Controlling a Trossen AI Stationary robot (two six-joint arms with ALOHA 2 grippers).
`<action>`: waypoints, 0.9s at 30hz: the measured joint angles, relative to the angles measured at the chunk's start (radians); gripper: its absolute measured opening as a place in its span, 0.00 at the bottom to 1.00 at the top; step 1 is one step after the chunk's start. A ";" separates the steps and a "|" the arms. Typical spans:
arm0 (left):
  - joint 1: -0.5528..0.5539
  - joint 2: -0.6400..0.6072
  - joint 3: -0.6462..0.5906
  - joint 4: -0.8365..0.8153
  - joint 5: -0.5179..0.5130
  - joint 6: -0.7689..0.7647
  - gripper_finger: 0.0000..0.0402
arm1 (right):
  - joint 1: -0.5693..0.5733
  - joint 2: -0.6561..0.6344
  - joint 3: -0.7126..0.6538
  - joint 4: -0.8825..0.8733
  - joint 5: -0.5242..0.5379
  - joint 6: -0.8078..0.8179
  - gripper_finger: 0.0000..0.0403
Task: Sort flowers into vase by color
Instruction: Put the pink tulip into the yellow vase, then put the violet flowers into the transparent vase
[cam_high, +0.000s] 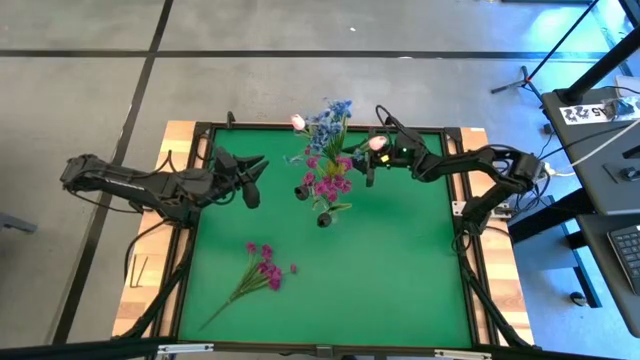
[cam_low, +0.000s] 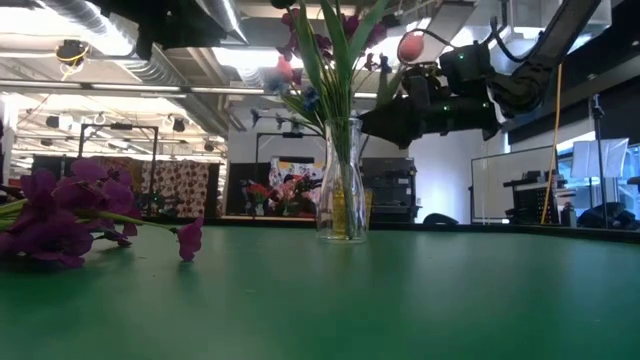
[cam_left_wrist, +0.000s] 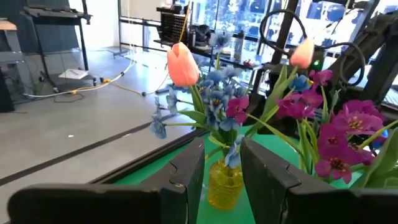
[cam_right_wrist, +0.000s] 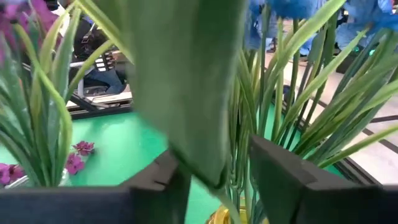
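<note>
Currently | left hand (cam_high: 256, 180) hovers spread and empty left of the vase (cam_low: 342, 190) | magenta spray (cam_high: 262, 268) lies flat on the green table (cam_high: 400, 270), near front-left | vase near the table's rear centre holds blue, magenta and tulip stems | right hand (cam_high: 368, 168) just right of the bouquet, opening, fingers loosely astride a green leaf by a pink tulip (cam_high: 377, 143)

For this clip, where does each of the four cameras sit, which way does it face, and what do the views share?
High view: overhead, straight down on the green table; both dark arms show, left gripper, right gripper.
Low view: table height, level across toward the room; clear glass vase, loose magenta flower spray, right arm above.
Left wrist view: past its own open fingers at the vase bouquet.
Right wrist view: among green stems, fingers astride a broad green leaf.
Shared: every view shows the vase bouquet.
</note>
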 joint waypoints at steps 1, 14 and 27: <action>0.000 -0.005 0.000 -0.001 0.001 0.000 0.25 | 0.000 -0.009 0.000 -0.008 0.000 0.000 0.42; 0.000 -0.071 0.000 -0.002 0.050 0.024 0.25 | 0.000 -0.217 0.000 -0.383 0.052 -0.133 0.64; -0.001 -0.084 0.023 -0.111 0.243 0.014 0.25 | 0.000 -0.483 0.000 -0.673 0.163 -0.209 0.66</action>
